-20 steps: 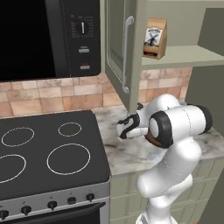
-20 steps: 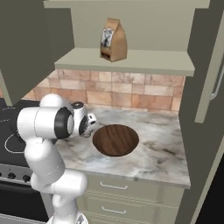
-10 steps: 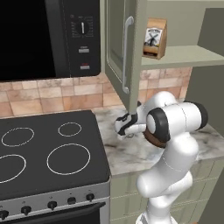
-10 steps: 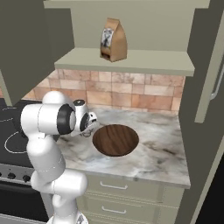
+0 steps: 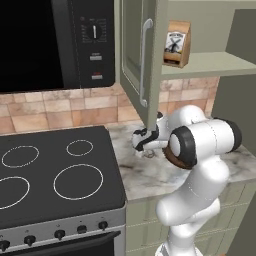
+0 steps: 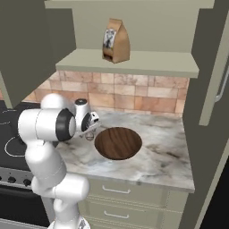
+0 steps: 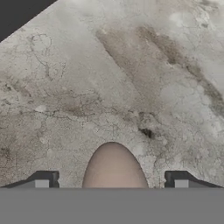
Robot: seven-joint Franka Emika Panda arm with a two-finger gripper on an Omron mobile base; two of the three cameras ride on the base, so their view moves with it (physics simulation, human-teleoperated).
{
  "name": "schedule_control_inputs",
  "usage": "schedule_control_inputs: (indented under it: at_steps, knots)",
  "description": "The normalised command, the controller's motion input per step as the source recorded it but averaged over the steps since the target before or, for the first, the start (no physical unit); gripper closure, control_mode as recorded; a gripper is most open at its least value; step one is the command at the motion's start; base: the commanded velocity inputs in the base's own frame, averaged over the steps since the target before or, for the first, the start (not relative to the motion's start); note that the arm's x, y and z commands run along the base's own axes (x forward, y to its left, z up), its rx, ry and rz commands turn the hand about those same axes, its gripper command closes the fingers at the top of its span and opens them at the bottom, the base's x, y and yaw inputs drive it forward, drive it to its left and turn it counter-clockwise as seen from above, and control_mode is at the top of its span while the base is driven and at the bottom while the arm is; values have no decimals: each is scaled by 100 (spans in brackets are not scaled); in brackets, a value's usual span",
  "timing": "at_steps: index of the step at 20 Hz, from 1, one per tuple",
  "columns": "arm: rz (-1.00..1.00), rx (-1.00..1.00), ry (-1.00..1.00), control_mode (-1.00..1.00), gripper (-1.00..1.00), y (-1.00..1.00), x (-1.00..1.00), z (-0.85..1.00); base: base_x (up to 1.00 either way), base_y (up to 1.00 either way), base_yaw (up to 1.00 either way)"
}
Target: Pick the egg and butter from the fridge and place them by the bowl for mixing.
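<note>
I'm seeing the egg (image 7: 114,168) lying on the marble counter (image 7: 131,78) between my fingertips (image 7: 43,180), which are standing apart and clear of it. The gripper (image 5: 143,146) is hanging lower beside the bowl (image 6: 118,143) than a second ago.

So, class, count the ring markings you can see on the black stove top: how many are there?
4. On the stove top in the left base view: a small back ring, a larger back ring, a big front ring, and a front ring cut by the picture's edge.
</note>
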Motion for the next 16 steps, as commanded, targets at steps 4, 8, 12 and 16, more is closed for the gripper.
schedule_control_inputs:
  at_steps: [4, 8, 12, 16]
  knots:
    - [0, 0, 0, -100, -100, -1, -5, 30, 0, 0, 0]
    - [0, 0, -1, -100, -100, -6, -22, 48, 0, 0, 0]
    - [0, 0, -7, -100, -100, -20, -39, 40, 0, 0, 0]
    - [-1, 3, -12, -100, -100, -27, -46, 37, 0, 0, 0]
